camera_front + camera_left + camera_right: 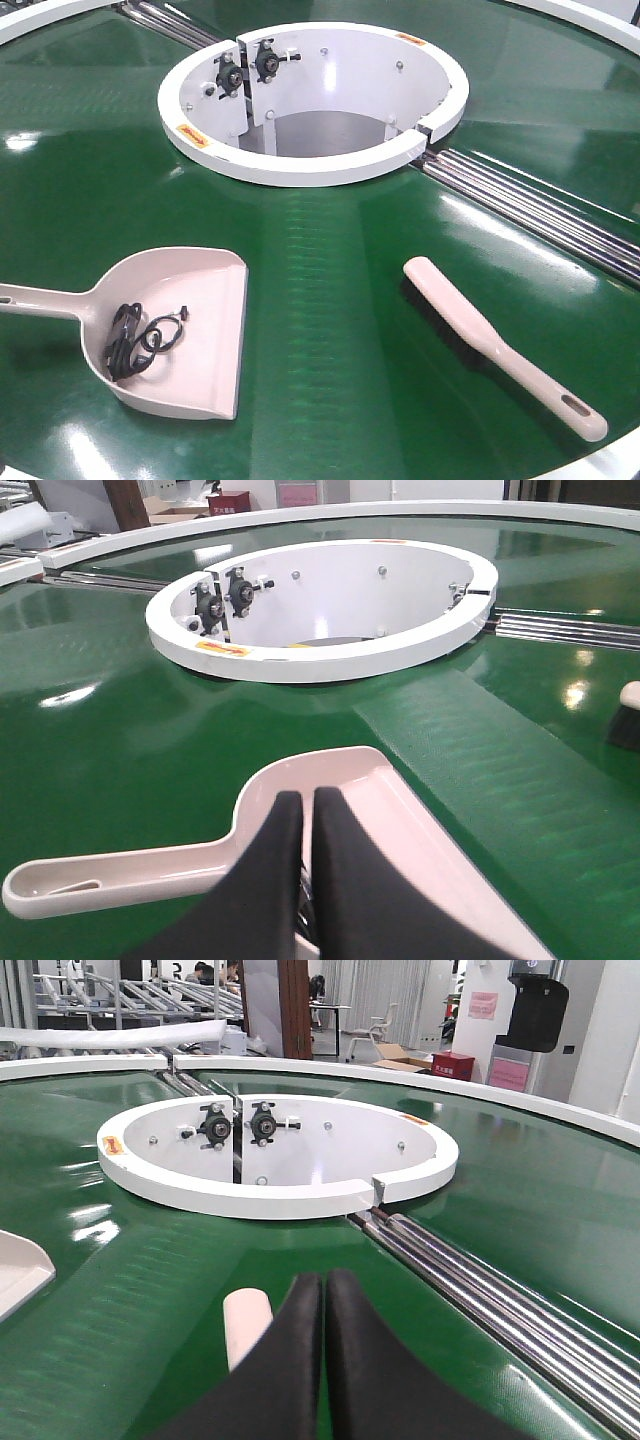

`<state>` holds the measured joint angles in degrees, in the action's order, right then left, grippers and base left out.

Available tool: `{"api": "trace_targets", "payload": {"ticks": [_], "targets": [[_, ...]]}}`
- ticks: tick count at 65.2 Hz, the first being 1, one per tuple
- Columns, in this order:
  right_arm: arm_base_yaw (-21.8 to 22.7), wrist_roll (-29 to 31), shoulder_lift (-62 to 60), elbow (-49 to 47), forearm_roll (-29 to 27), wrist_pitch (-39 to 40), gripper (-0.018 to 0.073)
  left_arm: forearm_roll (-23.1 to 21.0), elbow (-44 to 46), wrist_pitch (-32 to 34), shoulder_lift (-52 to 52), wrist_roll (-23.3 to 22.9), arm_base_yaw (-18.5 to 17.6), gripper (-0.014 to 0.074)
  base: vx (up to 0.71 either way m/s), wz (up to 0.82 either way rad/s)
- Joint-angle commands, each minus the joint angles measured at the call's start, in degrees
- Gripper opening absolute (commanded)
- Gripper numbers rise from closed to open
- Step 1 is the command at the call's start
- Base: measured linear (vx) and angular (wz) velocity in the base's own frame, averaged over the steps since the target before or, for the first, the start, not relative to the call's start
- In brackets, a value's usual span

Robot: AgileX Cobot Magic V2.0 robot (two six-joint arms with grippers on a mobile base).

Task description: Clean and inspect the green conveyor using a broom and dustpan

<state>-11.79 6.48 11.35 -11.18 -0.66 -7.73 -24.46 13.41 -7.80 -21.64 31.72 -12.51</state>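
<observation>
Green conveyor (330, 300): a glossy dark green ring-shaped belt that filled the front view, wrapped around a white hub.
Dustpan (175, 330): lay flat on the belt at about 8 o'clock from the hub, its handle running out toward 9 o'clock past the left frame edge and its flat lip facing 3 o'clock.
Dustpan contents: a tangle of black cord and small rings (140, 335) sat in the scoop near the handle end.
Broom (500, 345): lay on the belt at about 4 o'clock from the hub, well apart from the dustpan, slanted with its brush head toward 11 o'clock and its slotted handle end toward 5 o'clock; black bristles showed along its left edge.
Left end effector (307, 805): its two black fingers (270, 880) were pressed together with no gap, directly over the dustpan where handle met scoop; they were not touching the pan.
Right end effector (323, 1285): fingers likewise closed against each other, holding nothing, with the rounded pale tip of the broom well beyond and below them on the belt.
White hub (300, 165): an open white ring at 12 o'clock, with two black bearing mounts (248, 68) on its inner wall.
Metal roller strips (540, 210): shiny bars that ran from the hub out toward 4 o'clock; another set ran toward 11 o'clock.
</observation>
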Motion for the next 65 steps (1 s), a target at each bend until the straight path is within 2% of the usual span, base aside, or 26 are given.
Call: {"api": "trace_targets", "payload": {"ticks": [1,5,10,18,23,28,45,49,56,65], "targets": [[0.21,0.41,0.52,-1.65,0.00,4.72,-0.0008,-0.87,1.51,4.12,-0.25,0.03,-0.22,-0.0007,0.00,0.00],[0.21,0.41,0.52,-1.65,0.00,4.72,-0.0008,-0.40,1.44,4.30,-0.25,-0.64,-0.22,-0.0007,0.00,0.00],[0.21,0.41,0.52,-1.65,0.00,4.72,-0.0008,2.69,1.44,5.55,0.70,-5.43,-0.22,-0.0007,0.00,0.00],[0.21,0.41,0.52,-1.65,0.00,4.72,-0.0008,14.33,1.38,4.57,3.39,-18.69,-0.22,-0.0007,0.00,0.00],[0.21,0.41,0.52,-1.65,0.00,4.72,-0.0008,20.25,0.33,4.71,4.44,-23.49,-0.22,-0.0007,0.00,0.00],[0.21,0.41,0.52,-1.65,0.00,4.72,-0.0008,21.56,-2.38,6.23,6.28,-24.12,-0.22,-0.0007,0.00,0.00],[0.21,0.41,0.52,-1.65,0.00,4.72,-0.0008,21.62,-15.75,14.77,15.95,-24.65,-0.22,-0.0006,0.00,0.00],[0.21,0.41,0.52,-1.65,0.00,4.72,-0.0008,21.67,-15.57,11.68,18.02,-24.65,-0.22,-0.0006,0.00,0.00],[0.21,0.41,0.52,-1.65,0.00,4.72,-0.0008,23.60,-15.57,10.81,22.05,-24.58,-0.22,-0.0006,0.00,0.00],[0.21,0.41,0.52,-1.65,0.00,4.72,-0.0008,23.69,-15.57,10.30,23.21,-24.63,0.52,-0.0006,0.00,0.00]]}}
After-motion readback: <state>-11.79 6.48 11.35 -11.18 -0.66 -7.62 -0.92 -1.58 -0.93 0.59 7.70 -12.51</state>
